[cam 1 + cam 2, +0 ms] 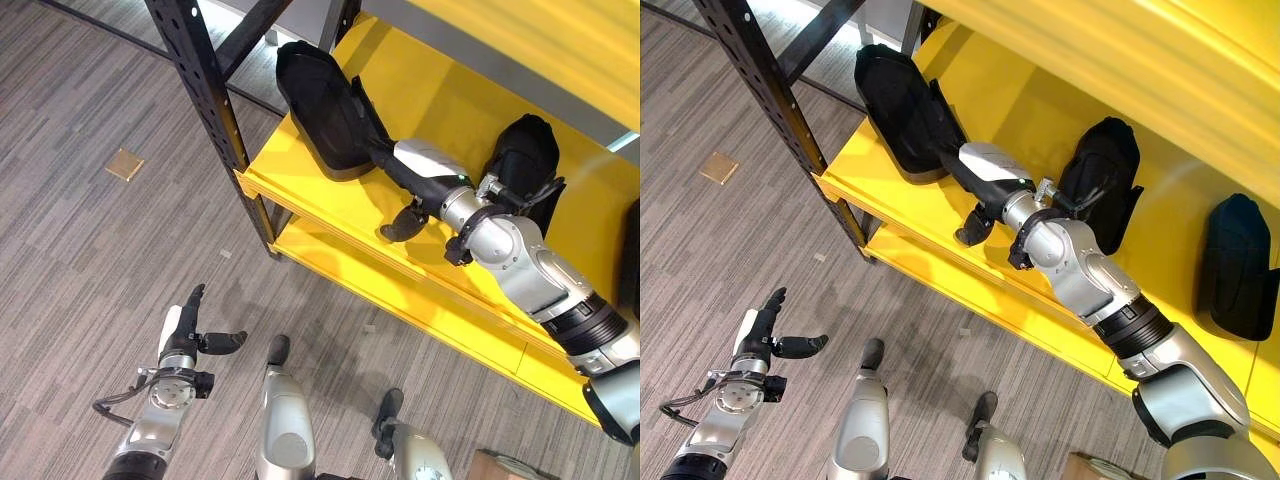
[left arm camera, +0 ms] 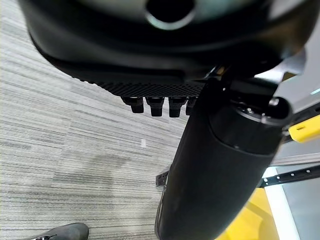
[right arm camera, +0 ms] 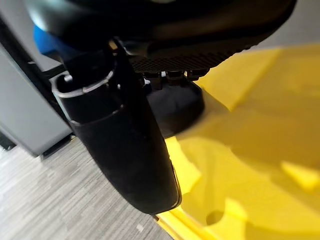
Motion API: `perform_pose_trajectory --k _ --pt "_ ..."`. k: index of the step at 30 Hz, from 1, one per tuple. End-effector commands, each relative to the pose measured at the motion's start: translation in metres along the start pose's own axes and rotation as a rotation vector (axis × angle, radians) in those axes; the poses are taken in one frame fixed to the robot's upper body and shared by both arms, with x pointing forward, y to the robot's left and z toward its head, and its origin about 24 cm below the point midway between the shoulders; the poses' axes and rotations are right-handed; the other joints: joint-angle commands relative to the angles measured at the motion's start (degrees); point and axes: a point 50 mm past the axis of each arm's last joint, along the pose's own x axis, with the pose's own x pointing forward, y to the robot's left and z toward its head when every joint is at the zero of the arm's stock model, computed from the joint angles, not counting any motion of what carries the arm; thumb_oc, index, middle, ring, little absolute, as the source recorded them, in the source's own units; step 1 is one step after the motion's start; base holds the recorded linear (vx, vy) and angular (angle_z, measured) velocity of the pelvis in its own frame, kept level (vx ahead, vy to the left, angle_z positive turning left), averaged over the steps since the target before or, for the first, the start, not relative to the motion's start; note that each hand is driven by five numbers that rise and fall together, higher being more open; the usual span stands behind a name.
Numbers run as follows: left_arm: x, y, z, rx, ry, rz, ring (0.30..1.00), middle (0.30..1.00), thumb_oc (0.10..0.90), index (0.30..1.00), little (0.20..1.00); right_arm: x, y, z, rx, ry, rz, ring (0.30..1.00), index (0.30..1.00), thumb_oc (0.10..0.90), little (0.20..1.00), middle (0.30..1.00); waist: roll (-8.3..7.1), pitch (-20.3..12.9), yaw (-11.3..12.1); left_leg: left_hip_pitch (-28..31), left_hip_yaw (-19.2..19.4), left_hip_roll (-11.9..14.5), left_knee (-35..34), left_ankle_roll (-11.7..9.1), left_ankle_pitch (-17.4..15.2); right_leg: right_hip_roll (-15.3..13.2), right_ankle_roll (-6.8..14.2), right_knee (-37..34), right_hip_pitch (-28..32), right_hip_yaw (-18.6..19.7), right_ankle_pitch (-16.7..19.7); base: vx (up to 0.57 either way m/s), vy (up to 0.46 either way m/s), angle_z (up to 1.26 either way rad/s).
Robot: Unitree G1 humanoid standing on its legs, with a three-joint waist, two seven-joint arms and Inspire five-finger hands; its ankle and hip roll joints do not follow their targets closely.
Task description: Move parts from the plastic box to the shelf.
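Overhead, yellow shelf above grey carpet.

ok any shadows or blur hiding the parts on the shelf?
Eye views: right hand casts a soft shadow on the yellow shelf; black parts readable. Right wrist view: thumb blurred up close, part dim beneath the fingers. Left hand over carpet.

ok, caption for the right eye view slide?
Right hand reaching to a black part on the yellow shelf; left hand open over the floor.
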Motion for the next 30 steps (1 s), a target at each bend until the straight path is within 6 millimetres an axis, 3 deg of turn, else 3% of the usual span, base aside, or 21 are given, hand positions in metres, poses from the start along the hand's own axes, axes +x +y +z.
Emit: perform_pose_trajectory --k 1,8,14,16,22,25,26,28,30 --pt "0.0 0.018 0.02 0.071 -0.134 0.026 1.0 1.0 0.9 1.0 1.0 0.006 -0.032 0.024 0.032 -0.106 -0.102 1.0 1.0 0.9 1.0 1.0 0.35 -4.0 -0.3 0.0 3.5 -1.2 -0.4 3.4 -0.5 2.0 -5.4 10.2 -1.0 -1.4 -9.4 0.0 0.0 0.0" --pt "0.002 0.016 0.021 0.046 -0.127 0.034 1.0 1.0 0.9 1.0 1.0 0.012 -0.02 0.016 -0.044 -0.032 -0.001 1.0 1.0 0.9 1.0 1.0 0.83 -4.0 -0.4 0.2 3.5 -1.1 -0.1 3.4 -0.5 2.0 -5.9 12.0 -1.7 -1.5 -10.1 0.0 0.004 -0.01" --pt "0.004 0.011 0.024 0.041 -0.132 0.002 1.0 1.0 0.9 1.0 1.0 0.024 0.03 -0.018 0.234 0.176 0.208 1.0 1.0 0.9 1.0 1.0 0.65 -4.1 1.0 0.8 2.9 -1.4 0.0 3.6 -0.4 2.0 -6.4 13.1 -1.1 -2.9 -10.6 0.02 -0.02 0.02" --pt "0.006 0.01 0.028 0.045 -0.14 -0.006 1.0 1.0 0.9 1.0 1.0 0.027 0.035 -0.023 0.31 0.204 0.198 1.0 1.0 0.9 1.0 1.0 0.74 -4.0 1.3 1.0 2.8 -1.5 0.0 3.6 -0.4 2.1 -6.4 12.9 -0.7 -3.1 -10.4 0.03 -0.012 0.04" --pt "0.008 0.007 0.032 0.048 -0.146 -0.026 1.0 1.0 0.9 1.0 1.0 0.023 0.043 -0.052 0.312 0.381 0.19 1.0 1.0 0.9 1.0 1.0 1.01 -3.8 1.0 1.6 3.2 -1.7 -0.5 3.6 -0.3 2.0 -6.0 11.6 -0.3 -2.6 -9.6 -0.01 0.008 0.0" --pt "0.006 0.005 0.031 0.031 -0.149 -0.066 1.0 1.0 0.9 1.0 1.0 0.018 0.033 -0.058 0.107 0.421 0.252 1.0 1.0 0.9 1.0 1.0 0.93 -3.6 0.4 1.8 3.8 -1.5 -0.7 3.6 -0.2 2.0 -5.9 11.4 -0.4 -2.3 -9.2 -0.03 0.033 -0.01" --pt "0.004 0.006 0.029 0.024 -0.141 -0.074 1.0 1.0 0.9 1.0 1.0 0.01 0.032 -0.057 0.022 0.431 0.402 1.0 1.0 0.9 1.0 1.0 0.62 -3.6 -0.2 1.8 4.1 -1.3 -0.7 3.5 -0.2 2.0 -5.9 11.4 -0.6 -2.0 -9.2 -0.03 0.032 -0.01" --pt "0.001 0.008 0.026 0.019 -0.132 -0.068 1.0 1.0 0.9 1.0 1.0 -0.001 0.034 -0.048 -0.121 0.4 0.54 1.0 1.0 0.9 1.0 1.0 0.15 -3.6 -1.2 1.7 4.5 -1.0 -0.6 3.5 -0.2 2.1 -5.9 12.0 -1.3 -1.5 -9.3 -0.01 0.021 -0.06" --pt "0.0 0.013 0.022 0.019 -0.111 -0.06 1.0 1.0 0.9 1.0 1.0 -0.019 0.038 -0.042 -0.376 0.426 0.781 1.0 1.0 0.9 1.0 1.0 -0.69 -3.7 -2.0 1.7 5.2 -0.7 -0.2 3.6 -0.5 2.3 -6.0 12.6 -1.8 -0.7 -9.6 0.0 0.0 -0.07"
